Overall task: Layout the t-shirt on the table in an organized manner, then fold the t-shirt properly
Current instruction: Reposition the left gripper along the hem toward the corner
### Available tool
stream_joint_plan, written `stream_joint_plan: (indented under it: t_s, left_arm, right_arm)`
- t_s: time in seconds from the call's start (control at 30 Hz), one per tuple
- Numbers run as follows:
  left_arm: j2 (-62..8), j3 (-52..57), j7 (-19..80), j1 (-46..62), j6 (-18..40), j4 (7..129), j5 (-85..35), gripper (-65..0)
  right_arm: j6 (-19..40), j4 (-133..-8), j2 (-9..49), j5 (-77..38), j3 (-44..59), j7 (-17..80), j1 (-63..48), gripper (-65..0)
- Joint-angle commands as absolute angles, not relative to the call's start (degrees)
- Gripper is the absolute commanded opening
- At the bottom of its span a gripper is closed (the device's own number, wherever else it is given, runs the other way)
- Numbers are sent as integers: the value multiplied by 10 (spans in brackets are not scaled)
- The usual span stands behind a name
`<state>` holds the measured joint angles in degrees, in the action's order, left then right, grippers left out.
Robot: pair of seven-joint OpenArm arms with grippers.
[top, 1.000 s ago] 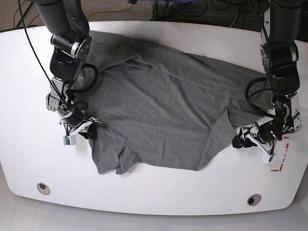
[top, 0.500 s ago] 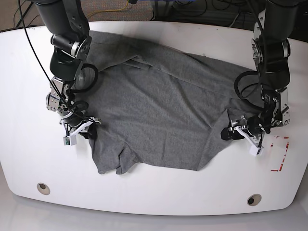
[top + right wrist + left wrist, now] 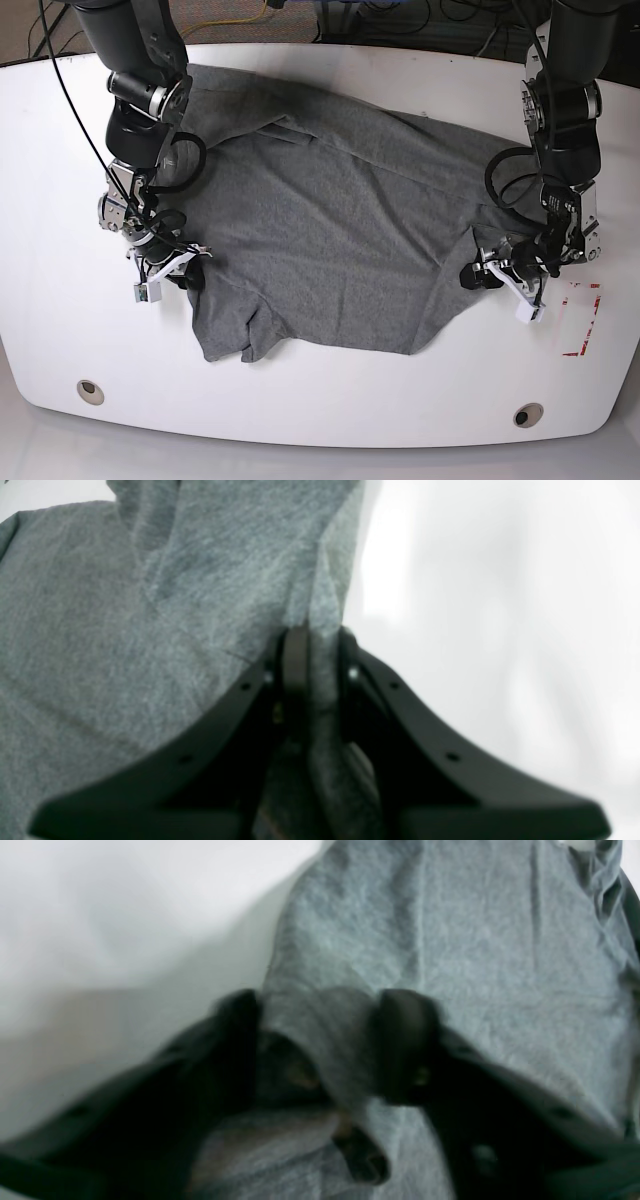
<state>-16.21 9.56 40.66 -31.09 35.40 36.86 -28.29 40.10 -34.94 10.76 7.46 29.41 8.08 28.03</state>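
Pinching both side edges for the spread.
My right gripper (image 3: 315, 645) clamps the t-shirt (image 3: 340, 220); my left gripper (image 3: 320, 1040) straddles a fold, jaws apart. Shirt lies rumpled mid-frame on the table (image 3: 300, 400). I'd seat the left grip fully, then pull evenly.

The left wrist view is blurred: the left claw (image 3: 320, 1040) shows as soft dark shapes, and t-shirt (image 3: 450, 940) cloth bunches between them. Both arms run past the base view's top edge. The table (image 3: 320, 425) is cropped at its corners.
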Motion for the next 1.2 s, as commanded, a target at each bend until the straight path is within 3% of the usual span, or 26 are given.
stream_joint_plan:
  t_s: [0.0,0.1,0.6,0.87,1.17]
  left_arm:
    - [-168,96,397,-330,356,378,-292,-428]
    - [-169,96,397,-330,356,378,-292,-456]
    - [-169,96,397,-332,356,378,-293,-451]
    - [-170,96,396,-333,356,379,-293,-331]
    - [-170,96,394,-333,356,379,-293,-357]
  right_arm:
    - [400,-354,109,87,293,99,289,-561]
    - [400,-354,109,87,293,99,289,-561]
    - [400,-354,109,87,293,99,289,-561]
    - [400,-354,109,87,293,99,289,-561]
    - [400,-354,109,87,293,99,289,-561]
